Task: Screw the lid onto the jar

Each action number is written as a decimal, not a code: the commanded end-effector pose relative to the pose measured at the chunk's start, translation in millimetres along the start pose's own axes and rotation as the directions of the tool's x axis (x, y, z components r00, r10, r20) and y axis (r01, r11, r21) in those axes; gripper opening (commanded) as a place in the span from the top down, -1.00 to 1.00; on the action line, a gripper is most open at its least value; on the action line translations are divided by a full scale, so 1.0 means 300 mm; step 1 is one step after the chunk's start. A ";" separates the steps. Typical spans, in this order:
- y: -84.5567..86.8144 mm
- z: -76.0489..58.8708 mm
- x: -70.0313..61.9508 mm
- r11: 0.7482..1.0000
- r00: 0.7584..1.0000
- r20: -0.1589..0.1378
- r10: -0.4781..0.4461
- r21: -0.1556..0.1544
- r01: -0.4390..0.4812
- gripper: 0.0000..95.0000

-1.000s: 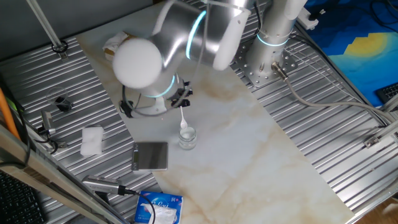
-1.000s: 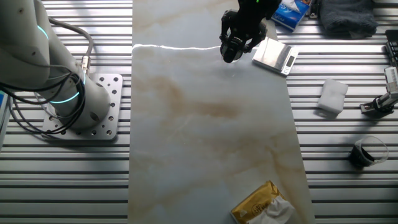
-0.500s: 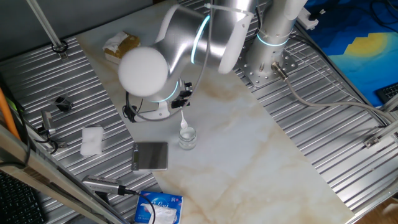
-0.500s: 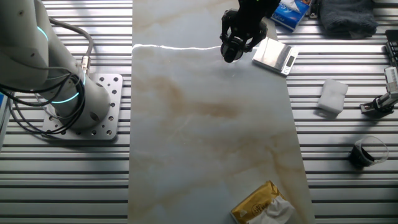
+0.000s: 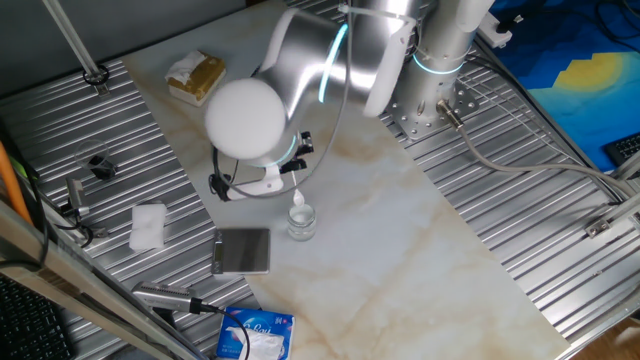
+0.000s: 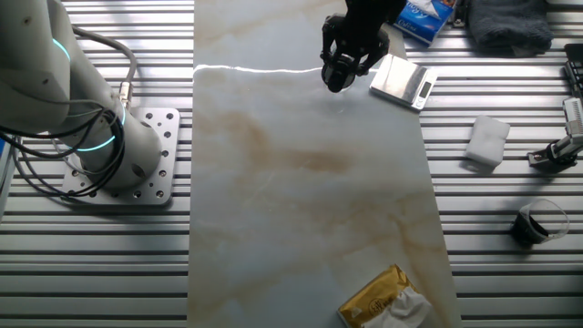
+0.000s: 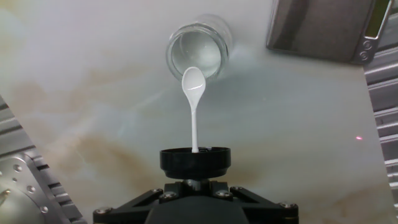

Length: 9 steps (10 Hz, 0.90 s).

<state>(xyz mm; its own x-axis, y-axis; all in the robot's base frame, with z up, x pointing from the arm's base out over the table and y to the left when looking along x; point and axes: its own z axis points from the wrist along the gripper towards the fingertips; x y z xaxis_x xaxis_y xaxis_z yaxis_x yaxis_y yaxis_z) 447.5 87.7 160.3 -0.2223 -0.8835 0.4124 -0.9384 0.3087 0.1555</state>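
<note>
My gripper (image 7: 196, 182) is shut on the black round lid (image 7: 196, 160), at the bottom centre of the hand view. A white spoon-like bit (image 7: 194, 102) sticks out of the lid, and its tip hangs over the rim of the jar (image 7: 198, 53). The jar is clear glass, open, and upright on the marble table. In one fixed view the gripper (image 5: 291, 162) is up and left of the jar (image 5: 301, 223), with the white bit (image 5: 297, 199) reaching down to it. In the other fixed view the gripper (image 6: 340, 71) hides the jar.
A grey square scale (image 5: 243, 250) lies just left of the jar; it also shows in the hand view (image 7: 323, 28) and the other fixed view (image 6: 401, 80). A white block (image 5: 148, 226), a blue packet (image 5: 257, 335), a brown packet (image 5: 195, 75) and the robot base (image 5: 430, 105) stand around.
The arm's elbow has swung a little to the right and down. The lid with its white bit has stayed almost where it was. The jar has not moved.
</note>
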 end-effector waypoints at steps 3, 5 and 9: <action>0.000 -0.002 0.003 0.998 0.998 0.003 -0.056 0.014 0.056 1.00; 0.000 -0.002 0.003 0.997 0.998 0.006 -0.069 0.021 0.069 1.00; 0.000 -0.002 0.003 0.997 0.997 0.011 -0.074 0.028 0.074 1.00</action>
<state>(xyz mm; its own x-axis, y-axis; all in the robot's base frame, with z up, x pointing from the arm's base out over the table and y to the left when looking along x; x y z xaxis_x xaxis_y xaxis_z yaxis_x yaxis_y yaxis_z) 447.0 86.7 161.3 -0.1523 -0.9083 0.3895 -0.9601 0.2295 0.1597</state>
